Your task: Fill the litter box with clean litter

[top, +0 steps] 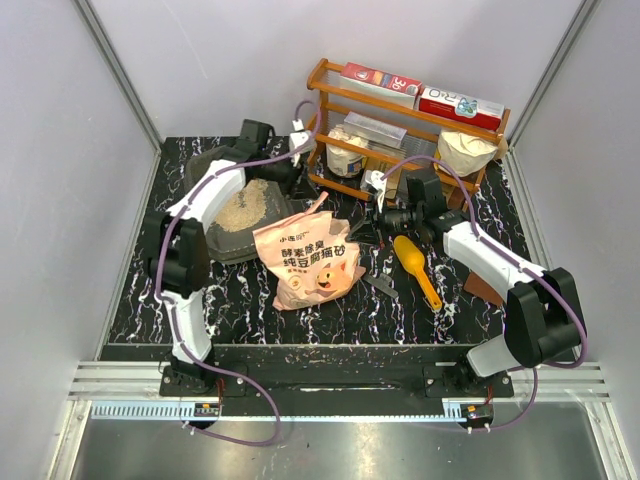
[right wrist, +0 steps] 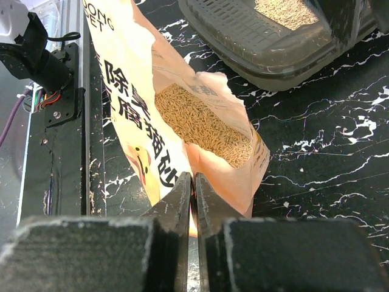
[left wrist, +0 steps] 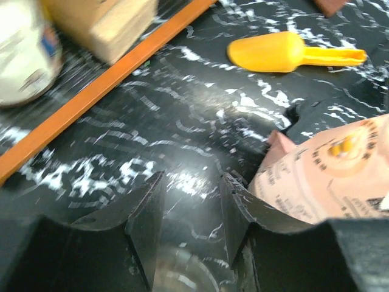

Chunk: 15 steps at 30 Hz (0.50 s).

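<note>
Pinching the open edge of the pink bag (right wrist: 130, 115), right fingers (right wrist: 176, 204) nearly together, litter (right wrist: 200, 125) just beyond them, left fingers (left wrist: 146, 210) parted, empty.

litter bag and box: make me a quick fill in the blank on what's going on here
Of the left hand and right hand, the ___ one pinches the pink bag.
The left hand holds ___.
The litter box already contains some ___.
The scoop on the table is ___.
Missing words: right; nothing; litter; yellow.
</note>
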Each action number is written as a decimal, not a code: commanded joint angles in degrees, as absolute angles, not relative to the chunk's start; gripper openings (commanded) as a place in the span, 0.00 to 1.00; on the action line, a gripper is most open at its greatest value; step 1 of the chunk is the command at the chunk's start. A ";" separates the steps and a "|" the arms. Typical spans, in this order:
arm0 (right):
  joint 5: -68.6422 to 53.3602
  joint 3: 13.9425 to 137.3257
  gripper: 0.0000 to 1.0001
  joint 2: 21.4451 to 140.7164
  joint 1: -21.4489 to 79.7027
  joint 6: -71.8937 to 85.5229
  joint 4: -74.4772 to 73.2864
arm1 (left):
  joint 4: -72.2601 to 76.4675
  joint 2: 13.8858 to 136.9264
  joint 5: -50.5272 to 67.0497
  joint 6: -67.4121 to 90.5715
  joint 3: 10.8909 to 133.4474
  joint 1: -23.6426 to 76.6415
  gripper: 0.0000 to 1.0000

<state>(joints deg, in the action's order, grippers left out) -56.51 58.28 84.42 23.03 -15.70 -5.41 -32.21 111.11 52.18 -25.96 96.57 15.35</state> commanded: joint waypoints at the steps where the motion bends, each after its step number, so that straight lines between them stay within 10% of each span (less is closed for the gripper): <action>1: -54.49 60.64 0.11 85.16 23.47 -16.44 -4.48 | -34.72 111.97 62.83 -32.96 102.22 20.38 0.43; 15: -51.51 62.75 0.13 86.13 23.55 -16.08 -7.29 | -35.16 104.24 68.64 -33.40 88.25 26.19 0.33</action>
